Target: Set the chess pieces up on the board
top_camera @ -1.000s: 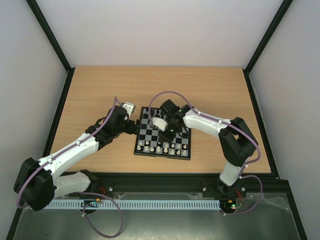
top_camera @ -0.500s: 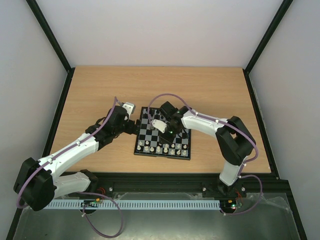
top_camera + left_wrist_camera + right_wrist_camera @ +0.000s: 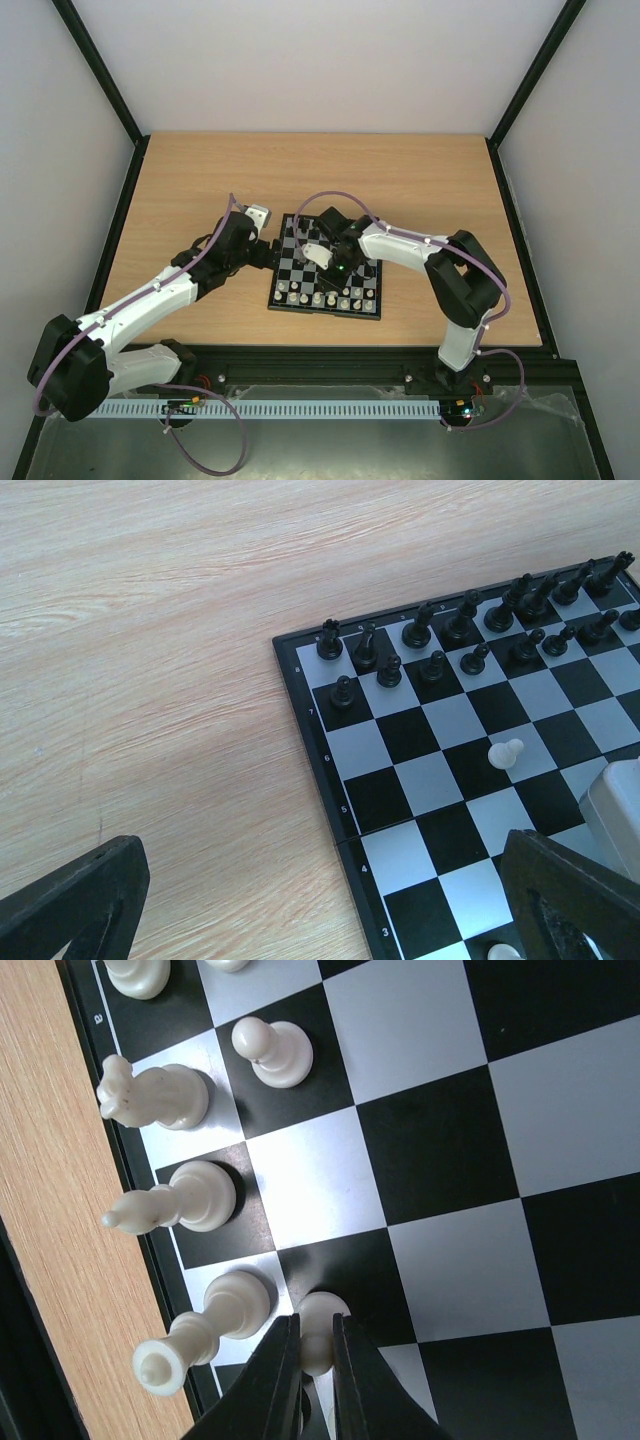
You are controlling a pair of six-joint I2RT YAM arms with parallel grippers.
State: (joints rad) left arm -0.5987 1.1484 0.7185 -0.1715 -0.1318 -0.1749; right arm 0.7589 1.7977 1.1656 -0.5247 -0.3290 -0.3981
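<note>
Top view, board (image 3: 330,311): lies in the middle of the wooden table (image 3: 200,170), between the two arms.
Top view, white pieces (image 3: 318,297): a row along the board's lower edge.
Top view, left gripper (image 3: 266,252): beside the middle of the board's left edge; its spread cannot be told from here.
Top view, right gripper (image 3: 318,268): reaches down over the middle of the board, just above the white row.
Left wrist view, left gripper (image 3: 320,880): fingers spread wide, one in the lower left corner of the frame and one at the lower right, over the board's rim (image 3: 315,770) and the bare table.
Left wrist view, black pieces (image 3: 470,645): two rows along the board's edge, at the upper right.
Left wrist view, lone white pawn (image 3: 505,753): stands right of centre, well apart from the black rows.
Right wrist view, right gripper (image 3: 315,1320): fingers pressed nearly together at bottom centre, pinching the held pawn (image 3: 322,1308).
Right wrist view, held pawn: on a black square, just beside a tall crowned piece (image 3: 200,1330); whether its base touches the board cannot be told.
Right wrist view, edge row: a knight (image 3: 155,1095) and a bishop (image 3: 170,1200) stand in line above the crowned piece along the left rim.
Right wrist view, free pawn (image 3: 270,1052): stands on a black square at the upper left, next to the knight.
</note>
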